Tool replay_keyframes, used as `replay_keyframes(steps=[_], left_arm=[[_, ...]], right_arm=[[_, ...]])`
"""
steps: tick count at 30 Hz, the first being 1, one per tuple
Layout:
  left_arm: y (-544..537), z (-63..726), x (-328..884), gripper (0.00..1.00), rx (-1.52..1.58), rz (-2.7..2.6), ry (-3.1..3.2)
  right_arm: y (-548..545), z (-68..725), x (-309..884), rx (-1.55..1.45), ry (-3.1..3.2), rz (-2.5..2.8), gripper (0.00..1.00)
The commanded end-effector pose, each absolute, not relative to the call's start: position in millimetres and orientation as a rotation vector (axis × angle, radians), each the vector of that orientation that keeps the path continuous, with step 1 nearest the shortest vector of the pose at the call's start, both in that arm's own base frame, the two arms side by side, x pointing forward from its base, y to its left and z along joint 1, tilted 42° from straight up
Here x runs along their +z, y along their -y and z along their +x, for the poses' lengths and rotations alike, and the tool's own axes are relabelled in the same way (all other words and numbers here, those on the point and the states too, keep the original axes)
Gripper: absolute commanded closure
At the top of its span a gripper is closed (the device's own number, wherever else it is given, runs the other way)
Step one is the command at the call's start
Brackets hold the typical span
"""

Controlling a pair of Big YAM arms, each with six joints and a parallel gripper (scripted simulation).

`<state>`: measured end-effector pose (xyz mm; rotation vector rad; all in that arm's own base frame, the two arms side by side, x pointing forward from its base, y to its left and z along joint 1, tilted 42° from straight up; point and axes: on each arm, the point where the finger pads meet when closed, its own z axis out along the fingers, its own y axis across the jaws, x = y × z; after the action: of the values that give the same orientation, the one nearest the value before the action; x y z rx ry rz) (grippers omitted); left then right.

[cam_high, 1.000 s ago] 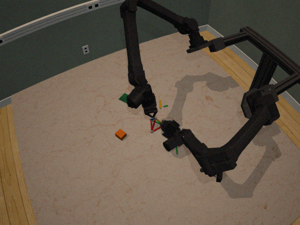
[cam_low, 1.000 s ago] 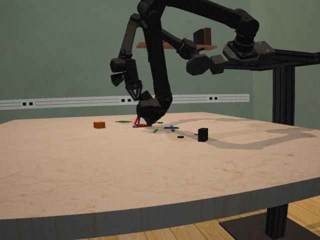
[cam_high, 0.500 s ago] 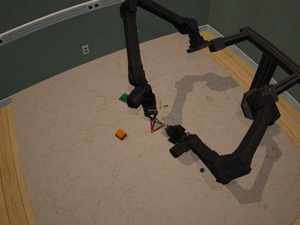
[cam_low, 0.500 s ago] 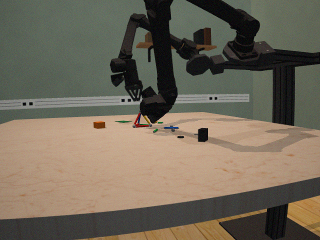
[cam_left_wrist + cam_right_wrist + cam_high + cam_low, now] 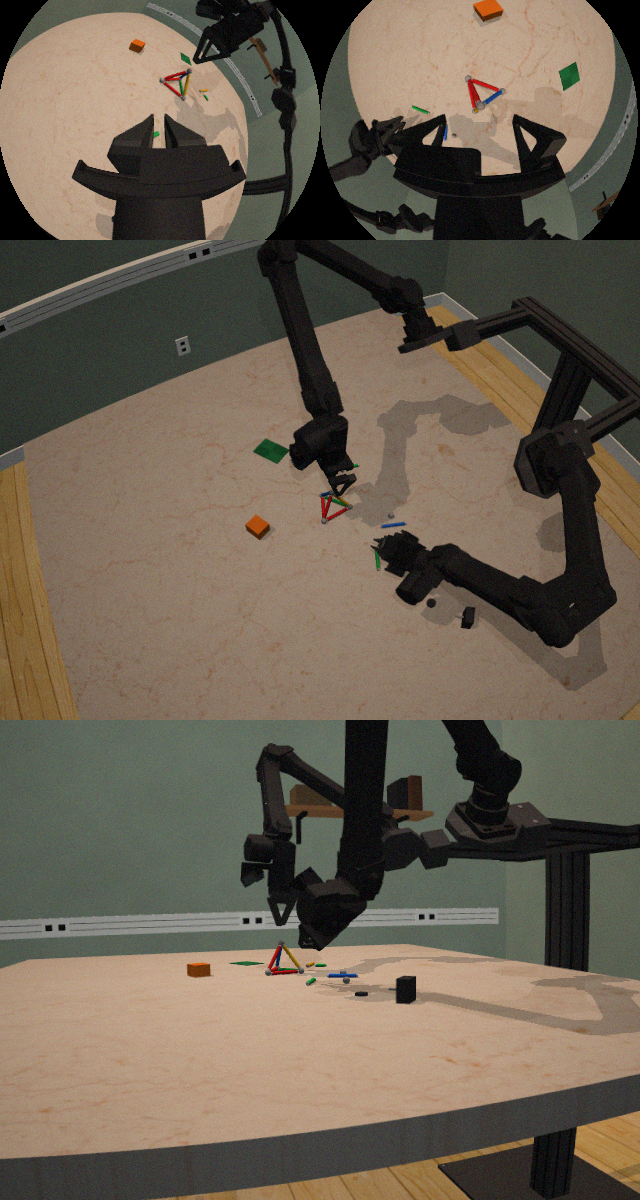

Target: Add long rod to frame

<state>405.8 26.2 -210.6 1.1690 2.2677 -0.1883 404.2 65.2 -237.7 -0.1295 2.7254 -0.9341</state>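
The rod frame (image 5: 333, 506) is a small pyramid of red, blue, yellow and green rods joined by grey steel balls; it stands on the table. It also shows in the exterior view (image 5: 283, 961), the left wrist view (image 5: 176, 83) and the right wrist view (image 5: 483, 94). My right gripper (image 5: 342, 482) hangs just above the frame's top ball with its fingers wide open (image 5: 480, 123) and empty. My left gripper (image 5: 379, 544) is drawn back from the frame, its fingers nearly together (image 5: 159, 123) with nothing between them. A green rod (image 5: 377, 558) lies on the table beside it.
A blue rod (image 5: 393, 524) and a loose steel ball (image 5: 391, 514) lie between the frame and my left gripper. An orange block (image 5: 257, 526) sits left of the frame, a green flat patch (image 5: 270, 450) behind it. A black cube (image 5: 468, 617) and a black disc (image 5: 431, 603) lie under the left arm.
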Motion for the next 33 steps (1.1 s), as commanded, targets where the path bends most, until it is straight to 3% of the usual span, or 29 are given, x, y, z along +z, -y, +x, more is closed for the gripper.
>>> replay_keyframes(steps=[1, 18, 33], left_arm=[[-56.0, 411.8, -156.3, 0.86, -0.104, 1.076, -2.267], [-212.0, 444.8, 95.5, 0.86, 0.392, 0.636, -2.182], [-337.1, 461.1, 305.0, 0.86, 0.777, 0.308, -2.029]], right_arm=[[-62.5, 395.8, -247.7, -0.9, -2.675, -0.465, 0.0], [-48.9, 377.3, -256.4, -0.775, -2.352, -1.018, 0.0], [-58.4, 381.6, -253.5, -0.685, -2.278, -1.03, 0.0]])
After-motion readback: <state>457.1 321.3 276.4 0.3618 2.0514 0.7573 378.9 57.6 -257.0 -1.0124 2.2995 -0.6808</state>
